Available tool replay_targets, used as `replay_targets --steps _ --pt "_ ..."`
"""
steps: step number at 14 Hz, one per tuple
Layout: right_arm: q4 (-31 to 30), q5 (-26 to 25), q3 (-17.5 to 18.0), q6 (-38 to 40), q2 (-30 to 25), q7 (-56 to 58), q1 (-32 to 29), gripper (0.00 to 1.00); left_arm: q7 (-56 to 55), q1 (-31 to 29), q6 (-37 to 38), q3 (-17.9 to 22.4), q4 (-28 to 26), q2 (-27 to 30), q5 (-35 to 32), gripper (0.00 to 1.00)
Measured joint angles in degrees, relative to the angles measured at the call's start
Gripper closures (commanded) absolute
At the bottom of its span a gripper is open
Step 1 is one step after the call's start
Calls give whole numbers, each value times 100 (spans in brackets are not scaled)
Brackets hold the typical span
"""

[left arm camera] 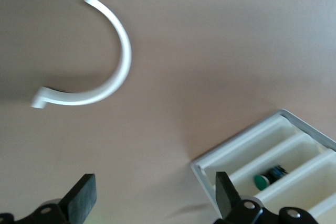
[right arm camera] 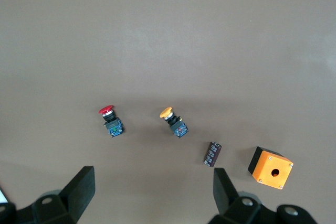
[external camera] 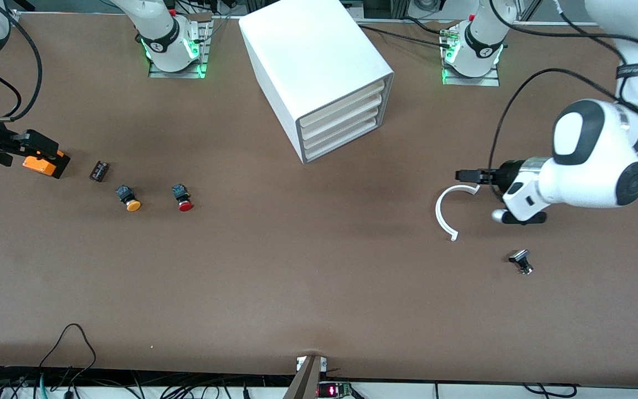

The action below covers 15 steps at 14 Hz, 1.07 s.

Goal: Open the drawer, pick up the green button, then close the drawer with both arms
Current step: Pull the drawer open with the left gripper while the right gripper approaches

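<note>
Drawer (external camera: 341,145) closed; curved white piece (external camera: 445,213) lies under left gripper (external camera: 466,176), fingers apart.

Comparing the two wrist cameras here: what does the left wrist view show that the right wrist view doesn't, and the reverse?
Only the left wrist view: a white curved piece and a corner of the white cabinet, with the green-capped button visible inside it.
Only the right wrist view: the red-capped button, orange-capped button, a small dark block and an orange box.
Both: brown table, with that arm's own gripper open above it, left gripper and right gripper.
</note>
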State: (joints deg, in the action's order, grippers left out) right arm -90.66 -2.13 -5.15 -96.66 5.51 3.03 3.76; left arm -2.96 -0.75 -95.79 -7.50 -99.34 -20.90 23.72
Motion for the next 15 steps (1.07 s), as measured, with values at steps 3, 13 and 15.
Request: replay_targets --steps 3,13,15 --pt "1 -191 16 -209 0 2 108 0 29 164 1 -13 -314 -163 846 0" --pt "7 -129 41 -298 -19 -8 448 0 2813 657 -235 -16 -1471 -975 3025 0" --pt "0 101 57 -297 4 4 489 0 3401 779 -387 -23 -1738 -1039 3230 0"
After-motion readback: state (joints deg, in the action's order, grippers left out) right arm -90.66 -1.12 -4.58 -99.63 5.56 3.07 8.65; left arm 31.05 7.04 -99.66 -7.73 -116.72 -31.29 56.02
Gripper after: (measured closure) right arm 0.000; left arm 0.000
